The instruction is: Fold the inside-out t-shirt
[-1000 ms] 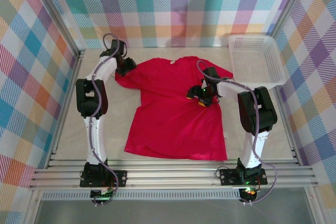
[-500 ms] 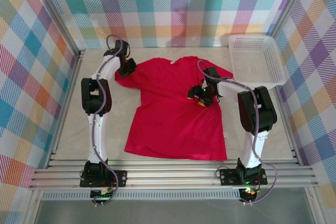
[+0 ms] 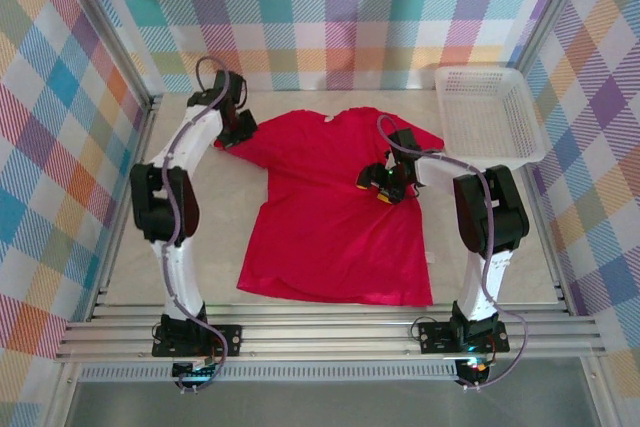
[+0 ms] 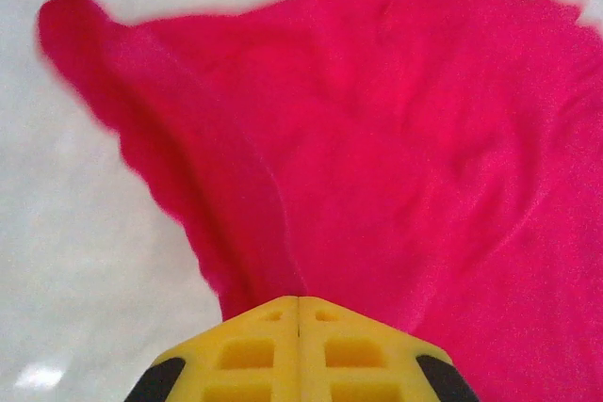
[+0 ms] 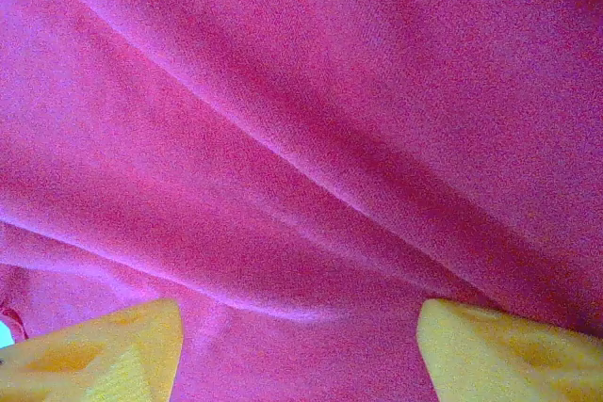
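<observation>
The inside-out t-shirt (image 3: 320, 217) lies spread flat on the table, bright red, collar toward the back wall with a small white tag (image 3: 325, 119). My left gripper (image 3: 238, 133) is at the shirt's left sleeve. In the left wrist view its yellow fingers (image 4: 254, 336) meet with no gap, and red sleeve fabric (image 4: 377, 167) runs out from between them. My right gripper (image 3: 381, 187) is down on the shirt's right chest area. In the right wrist view it (image 5: 297, 345) is open, with wrinkled red cloth (image 5: 301, 138) lying between the two wide-apart yellow fingertips.
A white mesh basket (image 3: 478, 69) stands at the back right corner, next to the shirt's right sleeve. Plaid walls close in the table on three sides. Bare tabletop (image 3: 215, 237) runs along the shirt's left side, and a metal rail (image 3: 320, 332) borders the front.
The left gripper has shut on the left sleeve, and the left arm's elbow has swung outward to the left. The right gripper has stayed on the shirt.
</observation>
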`<action>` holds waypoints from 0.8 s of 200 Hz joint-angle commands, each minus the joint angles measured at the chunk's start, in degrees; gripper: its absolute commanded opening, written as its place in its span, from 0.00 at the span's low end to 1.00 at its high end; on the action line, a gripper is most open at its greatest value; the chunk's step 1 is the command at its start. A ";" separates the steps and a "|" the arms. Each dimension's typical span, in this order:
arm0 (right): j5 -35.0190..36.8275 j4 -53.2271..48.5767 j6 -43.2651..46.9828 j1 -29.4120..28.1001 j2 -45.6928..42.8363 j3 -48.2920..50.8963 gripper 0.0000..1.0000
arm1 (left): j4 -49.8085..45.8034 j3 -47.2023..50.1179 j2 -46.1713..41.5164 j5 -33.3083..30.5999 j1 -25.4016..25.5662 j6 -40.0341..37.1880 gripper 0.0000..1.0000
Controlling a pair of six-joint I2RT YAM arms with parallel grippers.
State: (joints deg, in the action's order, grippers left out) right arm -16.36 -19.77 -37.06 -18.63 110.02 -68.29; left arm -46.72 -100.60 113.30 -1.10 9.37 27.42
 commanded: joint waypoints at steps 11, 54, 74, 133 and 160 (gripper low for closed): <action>1.14 -3.37 -0.29 0.13 2.77 3.17 0.69 | 4.39 20.40 -15.07 -4.03 0.48 3.39 0.04; -1.49 -4.08 -0.85 -0.33 0.03 2.77 0.70 | 10.66 36.93 -19.71 -2.63 0.58 6.73 0.35; -2.18 -5.87 -0.59 -1.34 -2.00 1.19 0.71 | 7.20 33.44 -17.34 -5.01 0.52 4.55 0.50; -1.83 -9.27 0.38 -3.89 -5.40 -2.98 0.74 | 5.64 11.20 -6.37 1.37 0.78 0.52 0.56; -3.58 -7.21 -0.86 -5.58 -3.38 -2.94 0.73 | 8.48 1.91 7.13 8.27 1.43 2.12 0.52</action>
State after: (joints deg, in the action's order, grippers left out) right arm -18.15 -26.61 -37.08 -22.81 106.13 -70.32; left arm -39.83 -93.58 108.97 -0.56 10.00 29.12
